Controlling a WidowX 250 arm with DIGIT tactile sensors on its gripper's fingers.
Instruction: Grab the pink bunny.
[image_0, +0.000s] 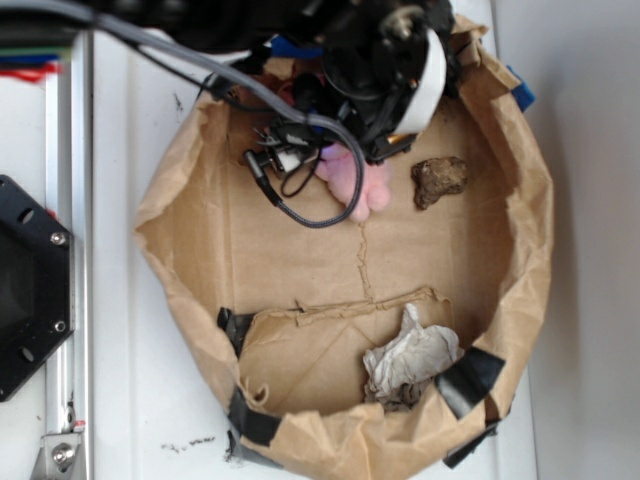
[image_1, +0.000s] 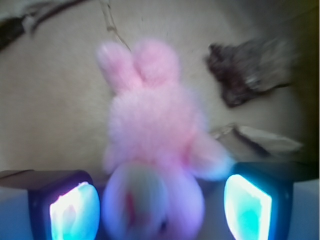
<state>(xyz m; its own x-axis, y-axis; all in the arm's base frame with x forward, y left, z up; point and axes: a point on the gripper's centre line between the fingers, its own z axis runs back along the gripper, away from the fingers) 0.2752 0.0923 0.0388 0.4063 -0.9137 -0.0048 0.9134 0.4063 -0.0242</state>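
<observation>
The pink bunny (image_1: 155, 150) lies on the brown paper lining (image_0: 300, 250), near the brown rock (image_0: 438, 180). The gripper (image_1: 160, 200) hangs over it, fingers spread to either side of its head; it should descend centred, then close gently on the soft plush

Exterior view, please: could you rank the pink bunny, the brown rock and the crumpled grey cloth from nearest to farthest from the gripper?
1. Pink bunny: right under the gripper, sitting between its open fingers in the wrist view.
2. Brown rock: just to the bunny's right on the paper.
3. Crumpled grey cloth: far off, at the lower edge of the paper bag.
</observation>
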